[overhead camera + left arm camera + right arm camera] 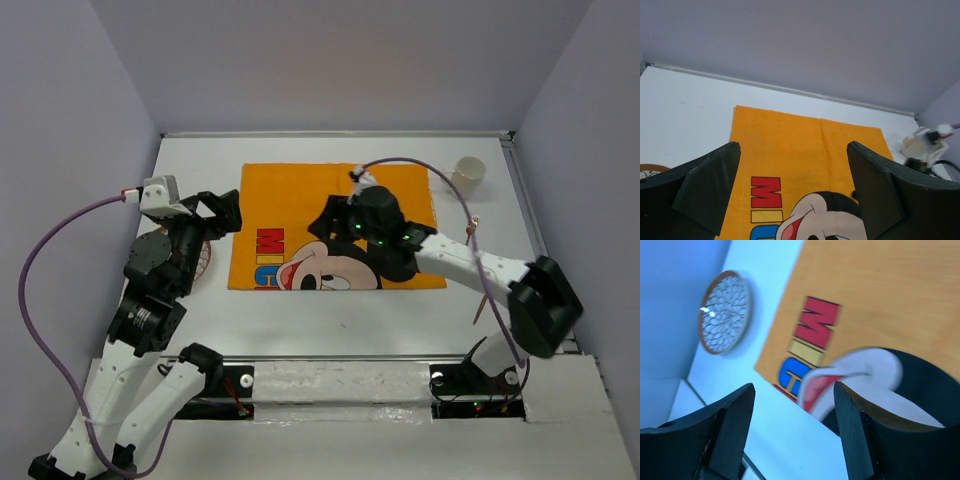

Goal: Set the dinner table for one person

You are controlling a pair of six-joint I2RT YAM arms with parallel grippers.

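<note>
Above the orange placemat in the middle of the white dinner table, the right jaws are hanging apart and empty. The left jaws are gaping wide near a plate.

- An orange cartoon-mouse placemat lay flat at the centre of the top view.
- A pale cup stood upright at upper right, apart from it.
- A brown-rimmed patterned plate lay upper left in the right wrist view.
</note>
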